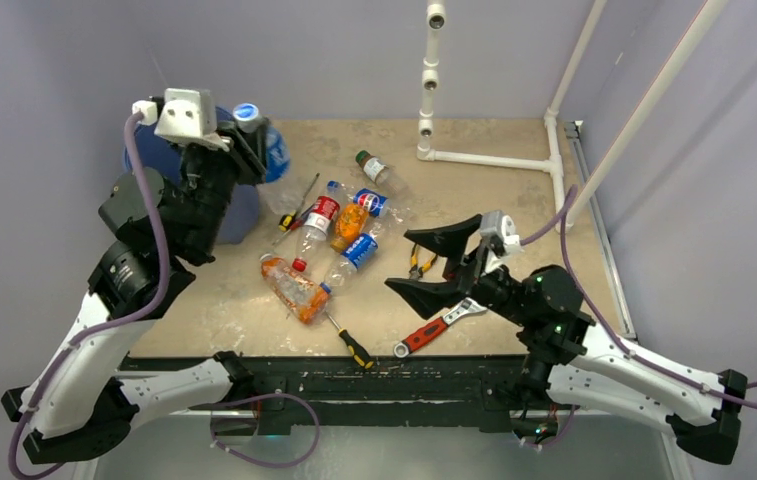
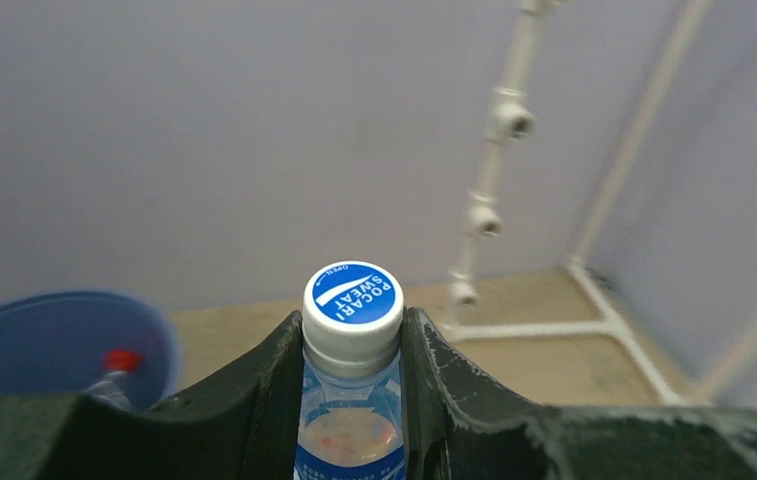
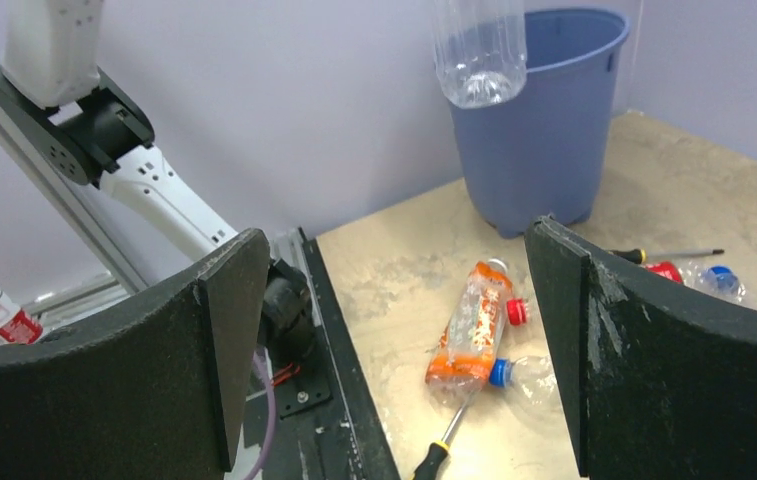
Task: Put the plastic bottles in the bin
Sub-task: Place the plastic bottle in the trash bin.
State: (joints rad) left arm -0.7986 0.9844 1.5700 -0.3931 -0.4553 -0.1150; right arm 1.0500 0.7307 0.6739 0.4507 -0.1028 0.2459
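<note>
So the Pocari bottle (image 2: 352, 400) is the one that matters right now. It hangs upright in your left tool (image 2: 352, 335), fingers pinched in on the neck just under the blue cap. Good place to hold it, honestly. That collar is the only stiff bit on these things. The body looks thin, near empty and smooth, so I'd guess it weighs next to nothing and would crumple or squirt out if squeezed lower down.

From the right wrist view its bottom dangles up by the rim of the bin (image 3: 544, 130), off to one side. I can't tell if it's squarely over the mouth, so I'd check before letting go, since a light bottle could bounce off the rim. There's at least one red-capped bottle (image 2: 119, 360) in there already.

Your right tool (image 1: 401, 260) is spread wide with nothing in it, over the worktop (image 1: 494, 200) near the pliers (image 1: 419, 262) and wrench (image 1: 439, 328). The other bottles lie in a loose pile mid-worktop, the orange-label bottle (image 1: 294, 288) nearest you with a screwdriver (image 1: 349, 340) just beside it. Those are on their sides and will likely roll, so go across the body near the cap end, gently, and don't scoop up the screwdriver too.
</note>
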